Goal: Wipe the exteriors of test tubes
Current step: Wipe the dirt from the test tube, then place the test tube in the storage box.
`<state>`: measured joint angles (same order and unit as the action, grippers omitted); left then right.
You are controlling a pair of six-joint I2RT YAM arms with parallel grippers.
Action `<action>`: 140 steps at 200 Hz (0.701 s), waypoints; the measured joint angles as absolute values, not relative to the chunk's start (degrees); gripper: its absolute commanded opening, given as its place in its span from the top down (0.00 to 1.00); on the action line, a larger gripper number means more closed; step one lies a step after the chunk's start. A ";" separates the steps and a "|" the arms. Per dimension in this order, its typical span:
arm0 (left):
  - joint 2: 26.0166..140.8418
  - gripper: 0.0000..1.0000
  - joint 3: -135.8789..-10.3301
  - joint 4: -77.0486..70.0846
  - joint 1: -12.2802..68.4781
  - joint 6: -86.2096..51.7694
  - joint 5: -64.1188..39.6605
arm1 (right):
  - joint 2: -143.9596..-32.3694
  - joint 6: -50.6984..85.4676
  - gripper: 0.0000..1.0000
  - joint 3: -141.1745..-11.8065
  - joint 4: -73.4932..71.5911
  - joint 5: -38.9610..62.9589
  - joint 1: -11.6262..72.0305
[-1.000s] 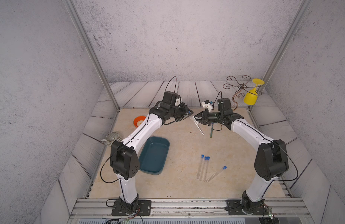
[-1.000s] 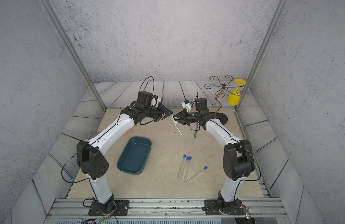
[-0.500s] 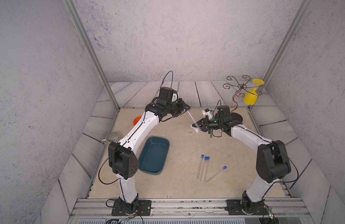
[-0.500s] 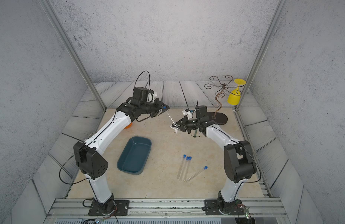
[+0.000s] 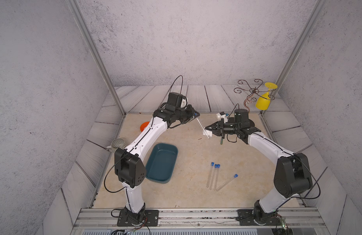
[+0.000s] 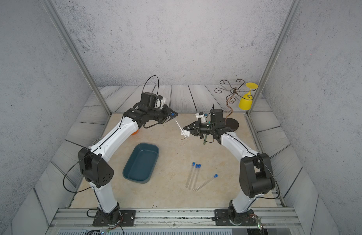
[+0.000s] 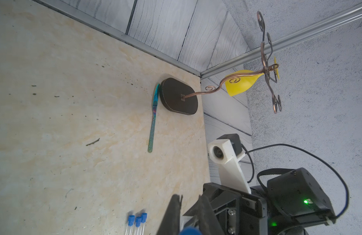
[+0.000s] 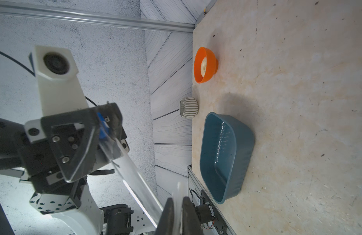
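Both arms arch inward beyond the blue tub (image 5: 165, 145), wrists level. The left end effector (image 5: 196, 116) is clamped on a test tube (image 5: 201, 126) by its cap. The right end effector (image 5: 207, 128) pinches a white wipe (image 5: 209, 133) at the tube's lower end. Four test tubes (image 5: 213, 176) lie on the desk right of the tub.

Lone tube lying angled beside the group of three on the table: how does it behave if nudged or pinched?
Angled tube: round, smooth, lying flat, so a sideways nudge probably rolls it; its slightly wider blue cap may make it curve. Thin and clear: likely light, slippery, perhaps fragile. Probably stiff: the held tube juts straight from the left gripper.
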<state>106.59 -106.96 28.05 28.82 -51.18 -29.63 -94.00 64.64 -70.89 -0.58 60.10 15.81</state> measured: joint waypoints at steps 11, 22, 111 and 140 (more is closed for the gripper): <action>106.59 1.00 -106.30 28.14 28.82 -51.00 -29.63 | -94.00 65.84 0.88 -70.89 -1.74 60.12 15.81; 106.59 1.00 -105.75 28.32 28.82 -50.54 -29.63 | -94.00 67.29 0.88 -70.89 -3.16 60.12 15.81; 100.90 1.00 -95.57 40.16 26.00 -37.30 -23.31 | -94.00 69.19 0.88 -73.73 -5.19 60.95 11.35; 95.42 1.00 -89.73 45.89 21.63 -30.30 -18.46 | -94.00 65.56 0.88 -72.58 -1.83 60.97 7.68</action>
